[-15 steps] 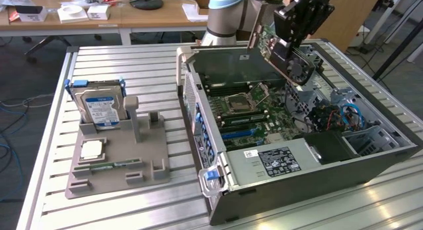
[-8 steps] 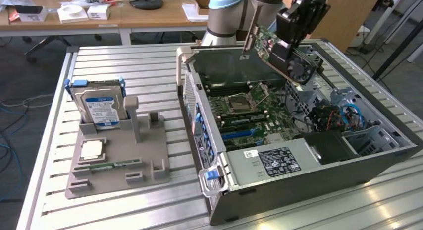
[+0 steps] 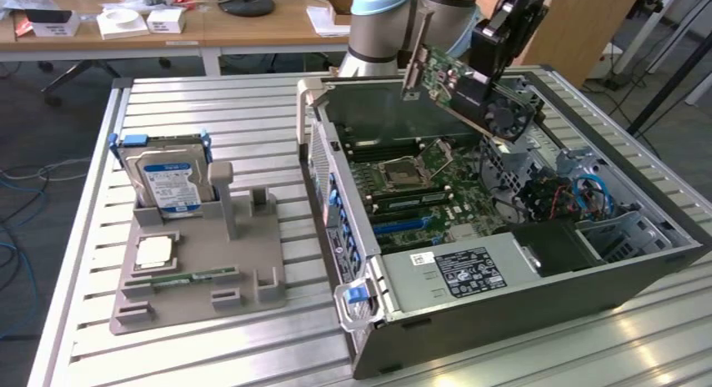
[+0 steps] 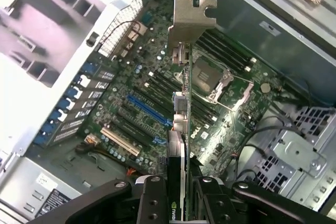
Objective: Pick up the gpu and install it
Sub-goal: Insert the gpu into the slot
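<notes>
I am holding the gpu (image 3: 451, 78) in the claw (image 3: 489, 91), whose fingers (image 4: 152, 200) are clamped on the card near its fan end. The card is hanging tilted in the air above the open computer case (image 3: 523, 295), clear of the motherboard (image 3: 434, 187), with its silvery bracket (image 3: 414, 57) at the end away from the claw. Through the wrist view I am seeing the card edge-on, with the long blue slot (image 4: 149, 109) just beside it. The hard drive (image 3: 167, 183) is standing in the grey holder (image 3: 200, 270) on the slatted surface (image 3: 223, 112), well apart from the case.

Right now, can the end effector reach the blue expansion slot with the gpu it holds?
Probably yes: the case is open, the gpu hangs above the motherboard, and nothing covers the blue slot.
</notes>
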### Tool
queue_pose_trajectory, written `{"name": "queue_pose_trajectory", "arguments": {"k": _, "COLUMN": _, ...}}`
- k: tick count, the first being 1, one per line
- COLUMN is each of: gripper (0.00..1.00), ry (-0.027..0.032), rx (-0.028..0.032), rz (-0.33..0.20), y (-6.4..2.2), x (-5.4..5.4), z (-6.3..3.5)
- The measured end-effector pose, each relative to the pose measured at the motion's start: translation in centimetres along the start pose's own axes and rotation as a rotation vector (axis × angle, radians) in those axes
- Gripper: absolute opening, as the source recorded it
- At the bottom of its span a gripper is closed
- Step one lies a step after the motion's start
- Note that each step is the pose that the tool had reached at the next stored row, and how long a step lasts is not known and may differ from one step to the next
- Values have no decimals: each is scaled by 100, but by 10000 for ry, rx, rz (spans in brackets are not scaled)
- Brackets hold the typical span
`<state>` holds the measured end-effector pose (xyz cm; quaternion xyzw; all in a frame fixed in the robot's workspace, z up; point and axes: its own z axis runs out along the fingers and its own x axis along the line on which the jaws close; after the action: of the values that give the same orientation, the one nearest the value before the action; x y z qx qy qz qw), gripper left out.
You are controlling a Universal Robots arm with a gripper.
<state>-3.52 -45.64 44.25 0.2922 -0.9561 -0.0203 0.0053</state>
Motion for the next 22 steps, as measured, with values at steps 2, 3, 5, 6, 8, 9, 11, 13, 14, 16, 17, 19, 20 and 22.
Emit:
{"name": "queue_pose_trajectory", "arguments": {"k": 2, "gripper": 26, "ry": 15, "rx": -1, "rz": -365, "y": 0, "x": 0, "z": 5}}
{"name": "queue_pose_trajectory", "arguments": {"k": 3, "gripper": 26, "ry": 24, "rx": -1, "rz": -556, "y": 0, "x": 0, "z": 7}}
{"name": "queue_pose_trajectory", "arguments": {"k": 5, "gripper": 26, "ry": 39, "rx": -2, "rz": -915, "y": -1, "x": 0, "z": 13}}
{"name": "queue_pose_trajectory", "arguments": {"k": 6, "gripper": 26, "ry": 46, "rx": -3, "rz": -1093, "y": -1, "x": 0, "z": 15}}
{"name": "queue_pose_trajectory", "arguments": {"k": 8, "gripper": 26, "ry": 62, "rx": -3, "rz": -1454, "y": -1, "x": 0, "z": 20}}
{"name": "queue_pose_trajectory", "arguments": {"k": 9, "gripper": 26, "ry": 69, "rx": -3, "rz": -1633, "y": -1, "x": 0, "z": 22}}
{"name": "queue_pose_trajectory", "arguments": {"k": 11, "gripper": 26, "ry": 84, "rx": -4, "rz": -2009, "y": -1, "x": 0, "z": 27}}
{"name": "queue_pose_trajectory", "arguments": {"k": 13, "gripper": 26, "ry": 100, "rx": -4, "rz": -2369, "y": -1, "x": 0, "z": 32}}
{"name": "queue_pose_trajectory", "arguments": {"k": 14, "gripper": 26, "ry": 107, "rx": -4, "rz": -2549, "y": -2, "x": 0, "z": 35}}
{"name": "queue_pose_trajectory", "arguments": {"k": 16, "gripper": 26, "ry": 122, "rx": -5, "rz": -2908, "y": -2, "x": 0, "z": 41}}
{"name": "queue_pose_trajectory", "arguments": {"k": 17, "gripper": 26, "ry": 130, "rx": -5, "rz": -3087, "y": -2, "x": 0, "z": 44}}
{"name": "queue_pose_trajectory", "arguments": {"k": 19, "gripper": 26, "ry": 145, "rx": -6, "rz": -3459, "y": -2, "x": 0, "z": 51}}
{"name": "queue_pose_trajectory", "arguments": {"k": 20, "gripper": 26, "ry": 152, "rx": -6, "rz": -3637, "y": -2, "x": 0, "z": 54}}
{"name": "queue_pose_trajectory", "arguments": {"k": 22, "gripper": 26, "ry": 167, "rx": -7, "rz": -3997, "y": -3, "x": 0, "z": 63}}
